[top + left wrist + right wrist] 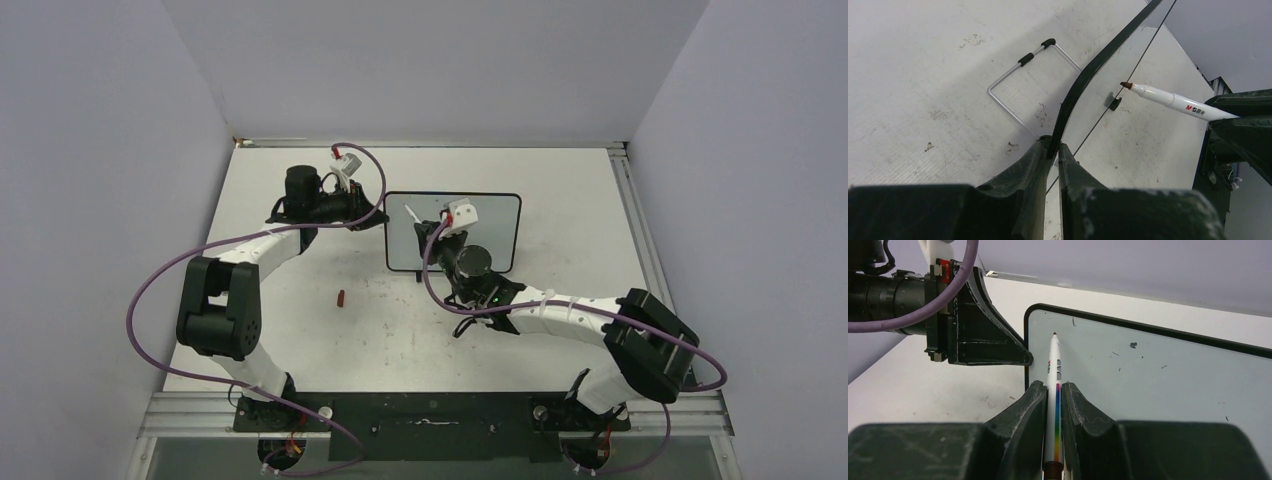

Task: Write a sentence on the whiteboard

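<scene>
The whiteboard (495,218) stands upright at the table's middle, glossy white with a thin black frame. No red sentence shows on it, only small dark specks (1133,345). My left gripper (378,216) is shut on the board's left frame edge (1068,107), seen in its wrist view (1054,150). My right gripper (437,232) is shut on a white marker (1054,370) with a rainbow stripe. The marker's dark tip (1054,334) points at the board's upper left corner. I cannot tell whether the tip touches the surface. The marker also shows in the left wrist view (1173,101).
A small red marker cap (341,297) lies on the table left of the board, near its front. A bent wire stand (1013,75) with black sleeves lies beside the board's edge. Grey walls close in three sides.
</scene>
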